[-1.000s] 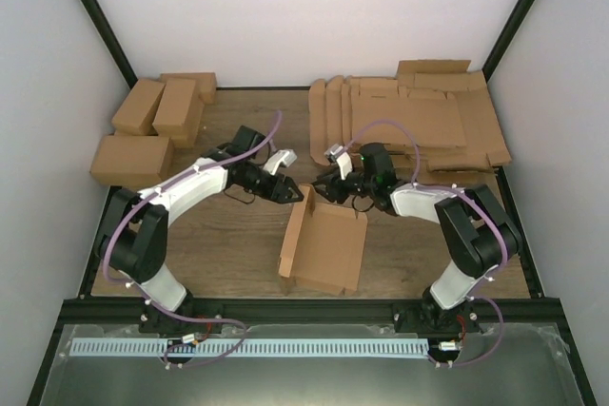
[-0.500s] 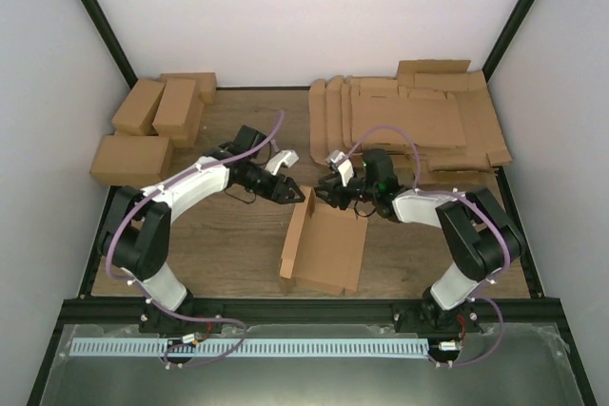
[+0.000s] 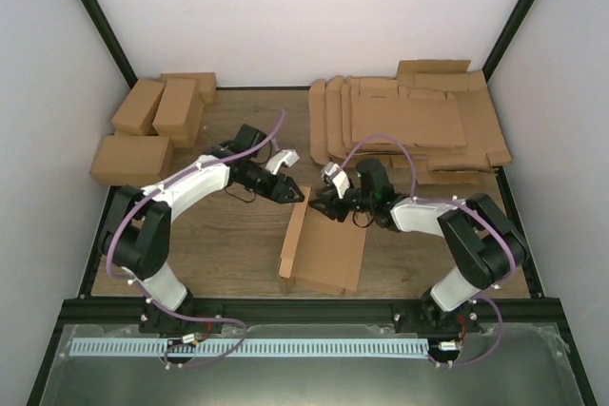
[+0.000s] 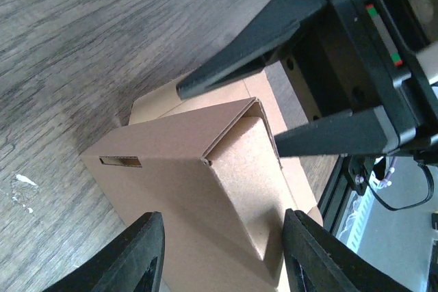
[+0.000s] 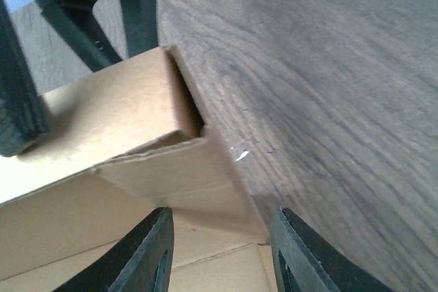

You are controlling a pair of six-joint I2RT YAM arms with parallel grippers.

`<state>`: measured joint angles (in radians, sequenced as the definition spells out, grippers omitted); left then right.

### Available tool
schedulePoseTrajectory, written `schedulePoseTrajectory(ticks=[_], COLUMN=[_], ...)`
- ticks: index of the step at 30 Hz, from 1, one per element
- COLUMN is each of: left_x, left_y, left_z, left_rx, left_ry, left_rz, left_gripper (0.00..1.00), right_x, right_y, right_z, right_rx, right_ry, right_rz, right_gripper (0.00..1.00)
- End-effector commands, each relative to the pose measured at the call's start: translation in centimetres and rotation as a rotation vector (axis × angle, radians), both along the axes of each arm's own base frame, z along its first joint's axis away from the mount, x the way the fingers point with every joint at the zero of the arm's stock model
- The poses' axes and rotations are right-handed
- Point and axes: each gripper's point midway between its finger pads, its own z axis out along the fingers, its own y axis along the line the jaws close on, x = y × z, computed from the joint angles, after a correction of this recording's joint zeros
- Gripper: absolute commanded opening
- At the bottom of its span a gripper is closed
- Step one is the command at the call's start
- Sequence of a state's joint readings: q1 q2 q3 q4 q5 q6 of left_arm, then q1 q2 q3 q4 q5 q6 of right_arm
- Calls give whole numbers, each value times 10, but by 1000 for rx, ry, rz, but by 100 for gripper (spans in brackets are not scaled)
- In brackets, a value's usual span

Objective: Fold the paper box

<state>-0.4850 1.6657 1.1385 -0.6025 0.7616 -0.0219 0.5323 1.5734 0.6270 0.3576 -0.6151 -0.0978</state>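
The paper box [image 3: 325, 246] lies half folded at the table's middle, its left wall upright and its far end flap raised. My left gripper [image 3: 295, 193] is closed on the box's far left corner. In the left wrist view the brown corner [image 4: 185, 169] is held between that gripper's [image 4: 222, 254] fingers. My right gripper [image 3: 322, 203] is open just right of it, over the far end. The right wrist view has the raised end flap [image 5: 171, 169] above this gripper's [image 5: 222, 254] open fingers. The two grippers face each other closely.
Several folded brown cartons [image 3: 152, 109] sit at the back left. A spread stack of flat cardboard blanks [image 3: 409, 121] fills the back right. A black frame rail [image 3: 304, 309] runs along the near edge, and white walls enclose the table.
My right gripper has slid down and toward the table's near side. The left gripper has stayed in place, its jaws slightly narrower.
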Motion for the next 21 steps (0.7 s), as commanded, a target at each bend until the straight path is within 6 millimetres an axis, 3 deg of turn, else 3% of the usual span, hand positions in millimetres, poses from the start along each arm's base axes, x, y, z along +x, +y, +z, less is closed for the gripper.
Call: schedulePoseTrajectory(ticks=[1, 12, 21], left_x=[2, -1, 4], left_y=[10, 3, 2], left_z=[-20, -17, -17], left_rx=[85, 36, 25], left_ry=[3, 21, 29], left_rz=[4, -26, -20], left_gripper=[49, 49, 49], right_x=[-2, 15, 8], right_y=[11, 19, 22], right_z=[7, 6, 8], right_rx=[-13, -34, -19], right_ry=[-46, -97, -117], right_rz=[27, 29, 77], right_gripper=[41, 39, 41])
